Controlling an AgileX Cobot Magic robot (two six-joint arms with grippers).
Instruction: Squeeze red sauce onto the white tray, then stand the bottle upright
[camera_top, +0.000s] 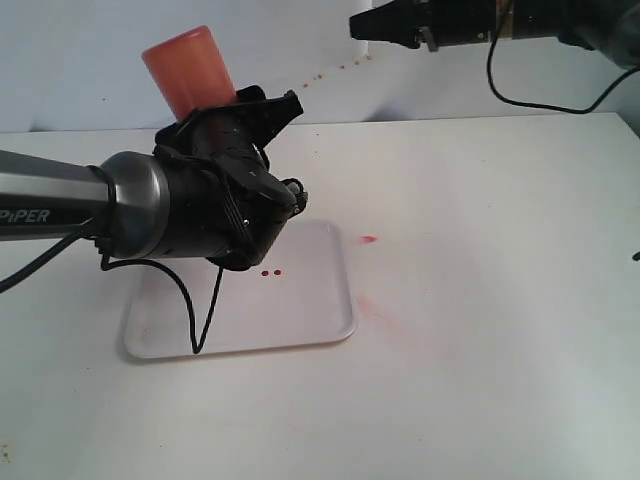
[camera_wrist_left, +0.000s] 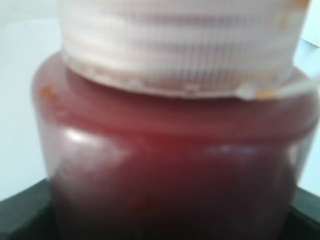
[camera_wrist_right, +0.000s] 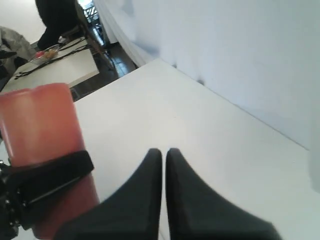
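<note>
The bottle (camera_top: 190, 68) is held upside down above the white tray (camera_top: 315, 310), its flat base pointing up and tilted left. My left gripper (camera_top: 236, 114) is shut on the bottle's body, and the nozzle is hidden behind the gripper. In the left wrist view the bottle (camera_wrist_left: 170, 165) fills the frame, dark red sauce (camera_wrist_left: 165, 195) showing through it below a pale ribbed cap (camera_wrist_left: 180, 45). Two small drops of red sauce (camera_top: 270, 273) lie on the tray. My right gripper (camera_top: 362, 26) hovers high at the back, shut and empty (camera_wrist_right: 163, 152), with the bottle (camera_wrist_right: 40, 120) beside it.
A red spot (camera_top: 368, 240) and a faint pink smear (camera_top: 375, 305) mark the table right of the tray. Reddish specks (camera_top: 330, 72) dot the back wall. The left arm's black cable (camera_top: 205, 315) hangs down over the tray. The right arm's cable (camera_top: 530, 100) droops at the back right.
</note>
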